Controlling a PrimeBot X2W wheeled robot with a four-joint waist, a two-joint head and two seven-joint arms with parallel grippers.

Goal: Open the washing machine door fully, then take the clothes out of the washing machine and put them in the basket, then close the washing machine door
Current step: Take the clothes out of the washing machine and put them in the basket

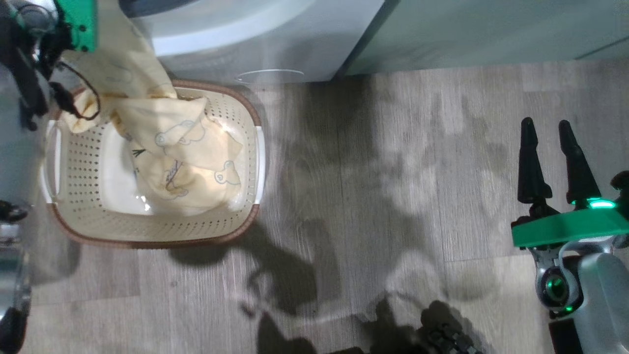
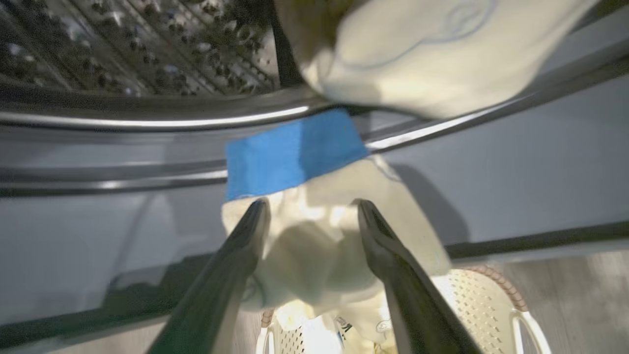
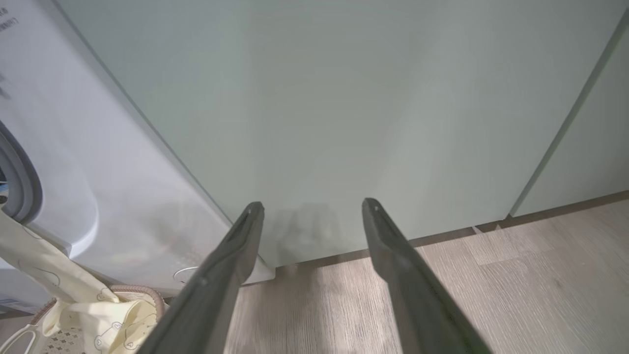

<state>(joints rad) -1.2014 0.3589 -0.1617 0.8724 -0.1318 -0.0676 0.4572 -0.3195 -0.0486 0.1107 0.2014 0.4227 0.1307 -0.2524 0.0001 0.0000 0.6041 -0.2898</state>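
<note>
One white washing machine (image 1: 245, 39) stands with one basket (image 1: 147, 231) just before its foot, and wide bare floor (image 1: 393, 196) lies open to the right. Pale yellow clothes (image 1: 182, 147) hang from the drum's lip into the basket, one blue piece (image 2: 295, 152) among them. Two grippers gape wide, holding nothing: left gripper (image 2: 309, 206) at the hanging cloth, right gripper (image 1: 545, 125) well apart over the floor.

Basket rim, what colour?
Brown rim, on a cream-white perforated basket. The head view shows it best.
</note>
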